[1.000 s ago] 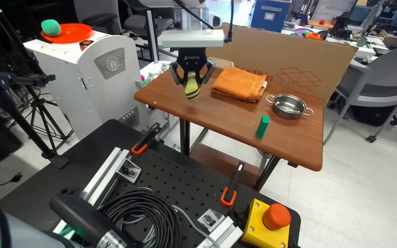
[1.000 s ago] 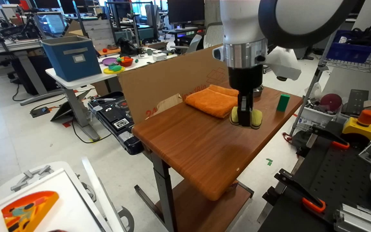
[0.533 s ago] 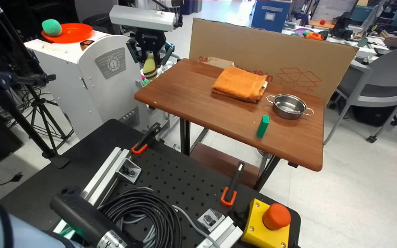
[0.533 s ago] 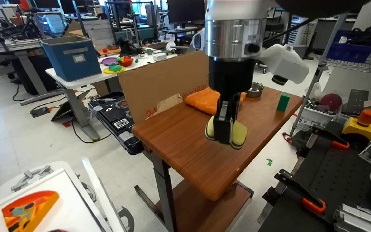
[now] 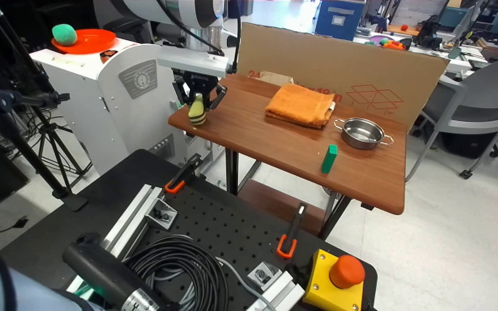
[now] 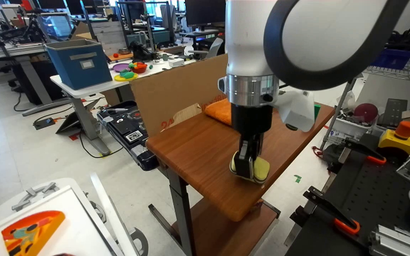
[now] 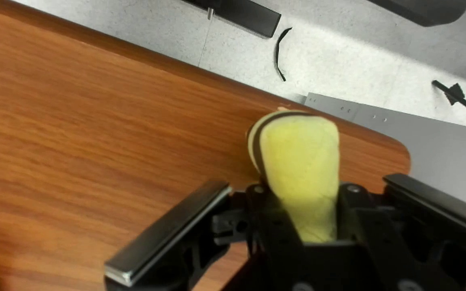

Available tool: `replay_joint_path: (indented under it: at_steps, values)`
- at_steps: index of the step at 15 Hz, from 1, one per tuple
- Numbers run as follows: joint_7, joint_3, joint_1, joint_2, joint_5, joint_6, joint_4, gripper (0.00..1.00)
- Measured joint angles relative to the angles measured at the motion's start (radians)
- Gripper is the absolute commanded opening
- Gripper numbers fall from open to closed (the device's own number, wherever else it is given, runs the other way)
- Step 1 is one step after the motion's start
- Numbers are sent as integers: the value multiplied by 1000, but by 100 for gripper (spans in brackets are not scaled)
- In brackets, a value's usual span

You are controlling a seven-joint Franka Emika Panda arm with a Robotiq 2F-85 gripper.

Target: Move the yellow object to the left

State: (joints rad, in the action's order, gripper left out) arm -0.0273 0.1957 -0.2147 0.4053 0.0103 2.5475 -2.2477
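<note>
Over the left end of the table, near its rounded corner: yellow sponge, pinched in the gripper. Changed: a second ago it hung nearer the orange towel; since then swung left, now dropped lower. So the leftward carry looks nearly done, set-down and release likely to come. Touching down or not, can't tell. Moving right across the table: folded orange towel, green block standing upright, metal pot with two handles. Behind stands a cardboard sheet; far right, off the table, grey chair.
</note>
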Motion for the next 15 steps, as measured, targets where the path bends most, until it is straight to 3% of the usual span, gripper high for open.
replay_joint_path:
  at_steps: [3, 8, 10, 11, 12, 13, 15]
  values:
    - [0, -6, 1, 40, 0, 3, 29, 52]
    - [-10, 6, 12, 42, -19, -23, 38, 89]
    - [-19, 17, 28, 19, -41, -72, 33, 100]
    - [-20, 18, 35, -5, -46, -103, 23, 100]
    - [-20, 18, 43, -38, -49, -141, 9, 92]
    - [-20, 17, 51, -77, -50, -185, -8, 100]
    - [-20, 16, 64, -153, -50, -238, -46, 100]
